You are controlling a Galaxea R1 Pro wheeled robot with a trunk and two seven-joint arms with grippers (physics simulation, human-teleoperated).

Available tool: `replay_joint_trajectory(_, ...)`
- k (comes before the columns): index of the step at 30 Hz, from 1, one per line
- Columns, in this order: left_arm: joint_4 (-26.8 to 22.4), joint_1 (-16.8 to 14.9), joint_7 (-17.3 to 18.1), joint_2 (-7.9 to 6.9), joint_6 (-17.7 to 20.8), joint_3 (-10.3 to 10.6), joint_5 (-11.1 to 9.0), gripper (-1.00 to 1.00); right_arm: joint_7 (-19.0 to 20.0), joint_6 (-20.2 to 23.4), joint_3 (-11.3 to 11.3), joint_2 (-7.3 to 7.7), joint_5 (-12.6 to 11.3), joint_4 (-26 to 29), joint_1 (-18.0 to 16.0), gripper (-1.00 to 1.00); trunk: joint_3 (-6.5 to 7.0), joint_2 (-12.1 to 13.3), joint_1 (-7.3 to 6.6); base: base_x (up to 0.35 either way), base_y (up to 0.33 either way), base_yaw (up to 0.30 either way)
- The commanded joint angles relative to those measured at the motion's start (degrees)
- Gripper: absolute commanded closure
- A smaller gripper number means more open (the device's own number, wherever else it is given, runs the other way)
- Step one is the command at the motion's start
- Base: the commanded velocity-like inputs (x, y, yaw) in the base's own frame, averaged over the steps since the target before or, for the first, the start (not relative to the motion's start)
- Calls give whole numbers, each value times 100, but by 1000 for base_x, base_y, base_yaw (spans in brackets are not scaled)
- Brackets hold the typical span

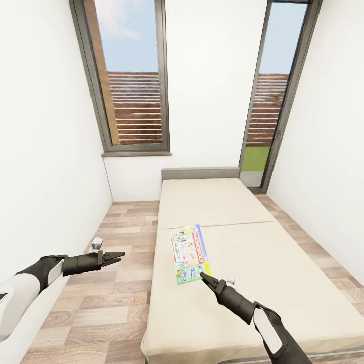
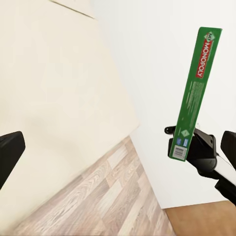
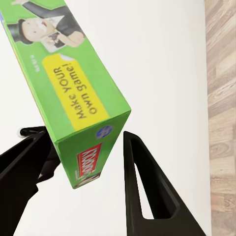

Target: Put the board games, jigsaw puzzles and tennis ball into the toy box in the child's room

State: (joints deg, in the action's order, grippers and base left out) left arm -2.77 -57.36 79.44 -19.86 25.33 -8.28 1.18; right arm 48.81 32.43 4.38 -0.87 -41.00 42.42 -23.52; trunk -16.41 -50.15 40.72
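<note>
Your Monopoly box (image 1: 190,254) is up in the air above the cream bed (image 1: 283,268), its long side running roughly along the bed. Your right gripper (image 1: 204,276) sits at the box's near end, and in the right wrist view the green box (image 3: 69,83) stands between the two dark fingers (image 3: 145,191), which are spread wide on either side of its corner; one looks apart from the cardboard, the other you cannot judge. Your left gripper (image 1: 117,256) hangs over the wood-plank floor (image 1: 101,303) beside the bed, its fingers parted with nothing between them. From the left wrist view you see the box's green edge (image 2: 194,93) with the right gripper (image 2: 196,147) at its end. The bed's grey headboard (image 1: 200,173) meets the white far wall, between a tall grey-framed window (image 1: 132,76) and a glass door (image 1: 268,101). White walls close in on both sides.
</note>
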Motion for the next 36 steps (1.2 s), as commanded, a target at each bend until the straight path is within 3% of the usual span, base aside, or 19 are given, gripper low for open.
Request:
replay_joint_trajectory(1,-2,-4,19,-1,60,-15,12,-100,6,36,22,-3,-13,4,-4,100,11,36,-22,0,0,0)
replay_joint_trajectory(19,-4,-4,13,8,60,-8,10,-100,5,-35,89,-9,-9,18,-4,100,334,758,-417,0,0,-6)
replay_joint_trajectory(36,-5,-4,-9,17,59,19,14,-100,6,-35,89,-1,-13,-13,-4,100,639,1440,-791,0,0,-253)
